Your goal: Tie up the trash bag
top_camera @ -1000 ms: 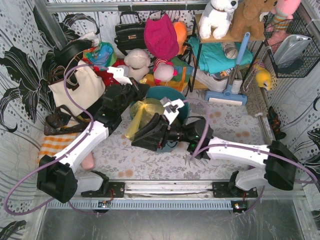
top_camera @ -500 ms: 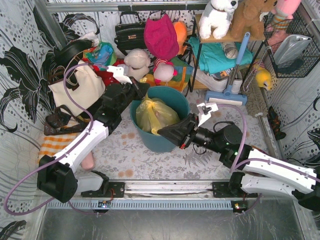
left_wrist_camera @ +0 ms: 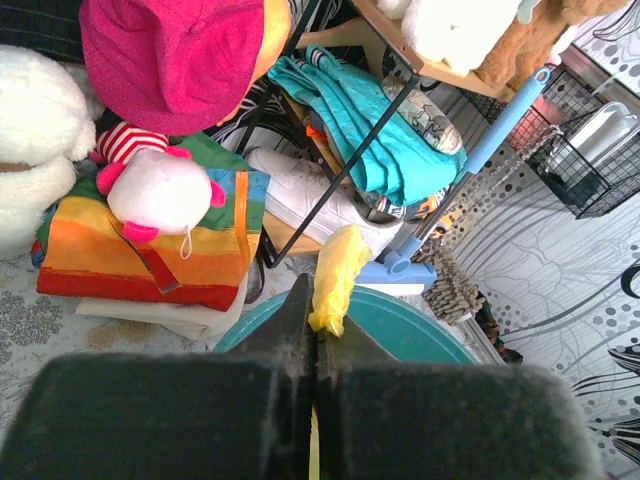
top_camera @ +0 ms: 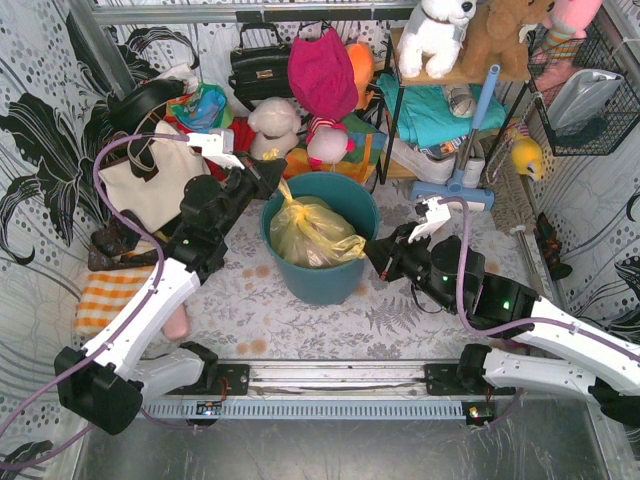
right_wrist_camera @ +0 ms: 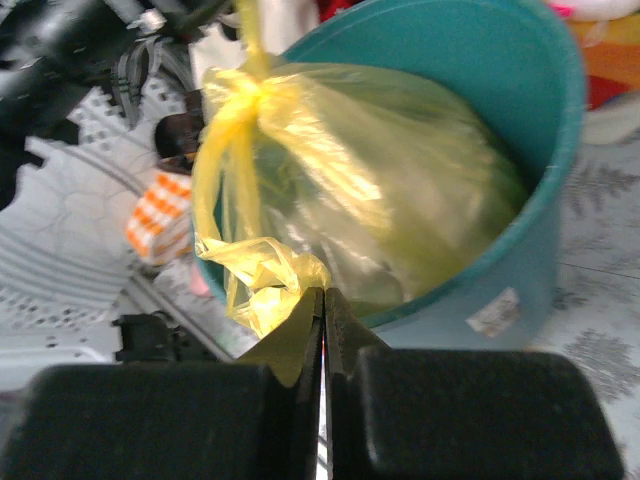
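The thin translucent yellow plastic trash bag (top_camera: 312, 232) sits in the round teal plastic bin (top_camera: 335, 285), between the two grippers. The left gripper (top_camera: 270, 180) is clamped on one twisted yellow tail (left_wrist_camera: 335, 272) that rises just beyond its fingertips. The right gripper (top_camera: 372, 256) pinches the other tail (right_wrist_camera: 262, 290), with the knot (right_wrist_camera: 250, 95) ahead and above it. To cinch the knot well, draw both tails apart evenly and steadily, so the thin film doesn't tear and the bin doesn't tip.
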Controlling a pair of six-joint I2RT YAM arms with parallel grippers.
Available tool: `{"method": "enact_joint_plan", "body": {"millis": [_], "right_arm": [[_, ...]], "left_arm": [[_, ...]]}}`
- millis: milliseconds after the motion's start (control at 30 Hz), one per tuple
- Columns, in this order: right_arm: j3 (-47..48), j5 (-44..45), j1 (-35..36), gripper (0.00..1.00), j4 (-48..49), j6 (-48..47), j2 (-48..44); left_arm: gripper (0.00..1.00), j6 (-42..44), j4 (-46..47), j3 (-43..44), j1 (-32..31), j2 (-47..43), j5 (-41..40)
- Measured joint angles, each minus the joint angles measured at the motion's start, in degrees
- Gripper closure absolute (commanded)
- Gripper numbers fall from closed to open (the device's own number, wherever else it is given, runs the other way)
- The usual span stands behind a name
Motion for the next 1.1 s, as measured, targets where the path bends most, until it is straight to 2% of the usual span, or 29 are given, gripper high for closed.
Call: {"method": "enact_joint_plan", "body": {"millis": [33,167,433,567,733,933,1000,1033,1100], "right_arm": [[0.7,0.8,0.0,1.00,-0.9,-0.2,0.3],[1.6,0.1,0.0,0.78,-1.0,-1.8,1.2],[1.4,-10.9,0.0,0.40,4.9,-2.8,1.6],[1.3,-15.3,0.0,0.33,7.5,-1.7,2.6],[1.8,-18.4,0.0,0.32,7.3,0.5,6.3],[2.0,-20.7,0.0,0.44,7.3,3.2,10.0],[2.0,-21.3,0.0,0.54,7.7,3.6,10.5],[2.0,-21.7,0.0,0.65,7.9,3.8,10.7],[2.0,-22.3,0.0,0.79,8.3,4.1,11.0]], "left_arm": [[0.99,0.0,-0.1,0.0,0.0,-0.5,0.0],[0.99,-0.1,-0.3,0.0,0.0,-1.7,0.1],[0.99,-0.5,-0.5,0.0,0.0,-1.8,0.9],[0.99,-0.6,-0.5,0.0,0.0,-1.8,0.9],[0.99,-0.8,-0.5,0.0,0.0,-1.8,1.1],[0.99,-1.1,-0.5,0.0,0.0,-1.9,1.3],[0.99,-1.2,-0.5,0.0,0.0,-1.9,1.3],[0.99,-1.2,-0.5,0.0,0.0,-1.9,1.3],[0.99,-1.2,-0.5,0.0,0.0,-1.9,1.3]]}}
